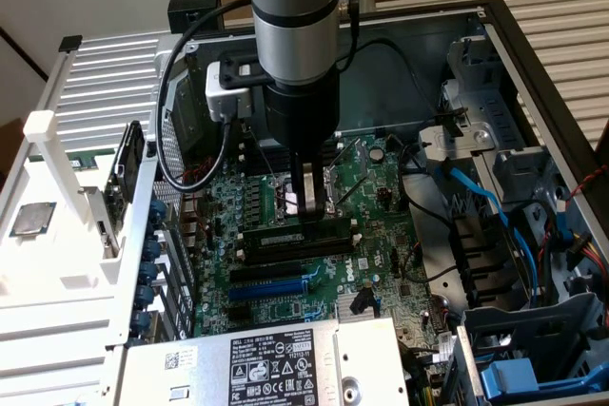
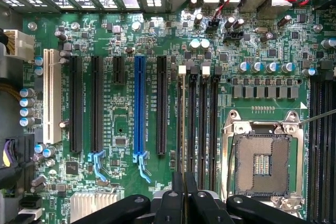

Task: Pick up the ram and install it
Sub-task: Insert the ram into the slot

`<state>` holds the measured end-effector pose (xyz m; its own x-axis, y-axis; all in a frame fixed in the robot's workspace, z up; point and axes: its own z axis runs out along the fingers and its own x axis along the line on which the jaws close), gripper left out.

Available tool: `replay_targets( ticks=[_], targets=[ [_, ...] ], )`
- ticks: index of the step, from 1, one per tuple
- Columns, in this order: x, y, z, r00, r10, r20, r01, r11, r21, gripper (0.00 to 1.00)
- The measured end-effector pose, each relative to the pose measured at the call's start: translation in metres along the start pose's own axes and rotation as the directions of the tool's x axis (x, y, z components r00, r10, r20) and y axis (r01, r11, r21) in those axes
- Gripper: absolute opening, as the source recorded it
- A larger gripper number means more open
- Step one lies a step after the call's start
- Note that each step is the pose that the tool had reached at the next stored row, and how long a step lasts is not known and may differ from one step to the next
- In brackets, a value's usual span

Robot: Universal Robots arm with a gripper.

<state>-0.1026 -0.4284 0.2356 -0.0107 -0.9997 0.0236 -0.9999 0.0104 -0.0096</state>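
The ram (image 1: 285,237) is a long thin stick with a pale label. It stands on edge in one of the black memory slots on the green motherboard (image 1: 381,235), inside the open computer case. In the wrist view the ram (image 2: 181,124) appears edge-on as a thin pale strip in the memory slot nearest the blue expansion slot (image 2: 139,108). My gripper (image 1: 306,210) points straight down over the stick's middle. Its fingers (image 2: 177,195) are pressed close together at the stick's top edge, which runs in under them. Most of the stick stays visible.
Three bare black memory slots (image 2: 202,129) lie beside the ram, then the open CPU socket (image 2: 261,163). The power supply (image 1: 276,363) sits at the case's near side. Drive cages and blue cables (image 1: 485,202) fill the exterior view's right. Case walls surround the board.
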Motion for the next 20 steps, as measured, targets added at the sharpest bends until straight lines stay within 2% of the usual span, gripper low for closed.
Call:
replay_targets(
  ticks=[20],
  targets=[
    [0.0005,-0.0008,0.0002,1.0000,0.007,0.0001,-0.007,1.0000,-0.0001,0.12]
  ],
)
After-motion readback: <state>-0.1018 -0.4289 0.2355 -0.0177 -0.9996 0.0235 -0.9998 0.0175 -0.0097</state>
